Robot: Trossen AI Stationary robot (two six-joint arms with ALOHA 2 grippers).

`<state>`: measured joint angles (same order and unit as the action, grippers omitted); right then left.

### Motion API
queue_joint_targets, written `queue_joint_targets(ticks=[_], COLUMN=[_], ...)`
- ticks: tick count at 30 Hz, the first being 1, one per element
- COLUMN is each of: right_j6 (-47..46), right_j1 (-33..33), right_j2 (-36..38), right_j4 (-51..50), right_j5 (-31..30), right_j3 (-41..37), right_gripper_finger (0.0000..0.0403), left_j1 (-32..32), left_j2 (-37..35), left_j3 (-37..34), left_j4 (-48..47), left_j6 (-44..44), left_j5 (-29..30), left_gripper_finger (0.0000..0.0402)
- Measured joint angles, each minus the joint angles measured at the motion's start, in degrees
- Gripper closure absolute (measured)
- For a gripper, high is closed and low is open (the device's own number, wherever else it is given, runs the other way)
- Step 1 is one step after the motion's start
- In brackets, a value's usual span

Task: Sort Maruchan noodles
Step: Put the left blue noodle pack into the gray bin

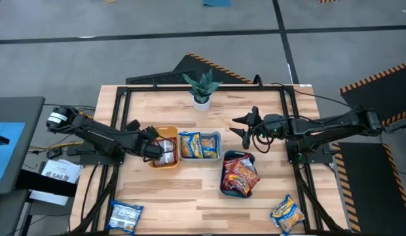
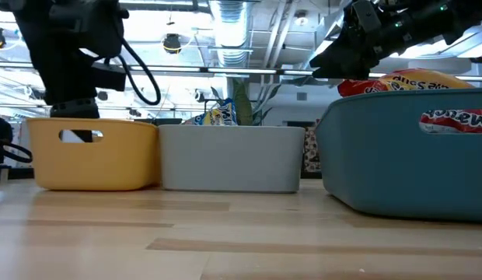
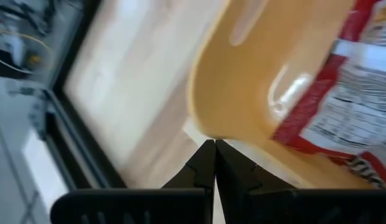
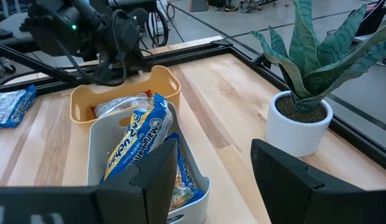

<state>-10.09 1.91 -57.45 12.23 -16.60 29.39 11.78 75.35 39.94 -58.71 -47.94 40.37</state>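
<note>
My left gripper (image 1: 156, 145) is shut, and its fingertips (image 3: 213, 149) stand at the orange tray's (image 1: 165, 134) left rim. Inside that tray lies a silver-and-red packet (image 3: 342, 106). Yellow-and-blue packets (image 1: 198, 145) stand in the grey tray (image 4: 96, 155), and orange-red ones (image 1: 240, 174) fill the teal tray (image 2: 396, 155). My right gripper (image 1: 242, 129) hangs open above the table, to the right of the grey tray and beyond the teal one. Two packets lie flat near the table's near edge: a silvery-blue one (image 1: 124, 215) and a yellow one (image 1: 287, 214). My left gripper's shut fingertips (image 3: 213, 149) are at the outer edge of the orange tray's rim (image 3: 202, 121). I cannot tell whether they touch it.
A potted plant (image 1: 202, 88) in a white pot stands near the table's far edge, just left of my right gripper. A black frame (image 1: 118, 105) runs round the tabletop. Bare wood lies between the trays and the near edge.
</note>
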Motion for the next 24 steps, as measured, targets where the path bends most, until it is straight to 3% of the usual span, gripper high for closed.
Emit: queue_joint_targets(ticks=[6, 11, 15, 18, 20, 23, 24], right_j6=[0.00, -1.88, -7.84, -10.03, -13.48, -18.61, -19.98], right_j1=[0.00, 0.00, -0.31, -2.29, -4.28, -9.01, -11.07], right_j2=[0.00, -0.01, 1.22, 1.69, 1.60, 0.72, 0.68], right_j4=[0.00, 0.51, -4.10, -16.36, -26.61, -37.16, -40.49], right_j5=[0.00, -0.20, -2.09, -2.73, -2.76, -3.04, -2.91], right_j3=[0.00, 0.00, 1.60, 5.46, 8.23, 11.33, 11.73], right_gripper_finger=[0.0177, 0.0177, 0.0189, 0.0234, 0.0285, 0.0375, 0.0386], left_j1=[-0.69, -0.14, 2.29, 4.62, 5.96, 7.55, 7.77], left_j2=[-0.02, -0.04, -1.29, -4.45, -7.54, -12.69, -14.34], left_j3=[1.38, 7.73, 12.82, 13.58, 12.35, 8.35, 6.37], left_j4=[-1.35, -6.52, -8.00, -2.26, 5.02, 19.25, 25.38], left_j6=[2.92, 3.43, 4.83, 9.25, 15.06, 24.43, 28.47], left_j5=[4.15, 5.30, 9.96, 12.87, 12.31, 6.42, 2.65], left_gripper_finger=[0.0401, 0.0401, 0.0401, 0.0401, 0.0401, 0.0401, 0.0401])
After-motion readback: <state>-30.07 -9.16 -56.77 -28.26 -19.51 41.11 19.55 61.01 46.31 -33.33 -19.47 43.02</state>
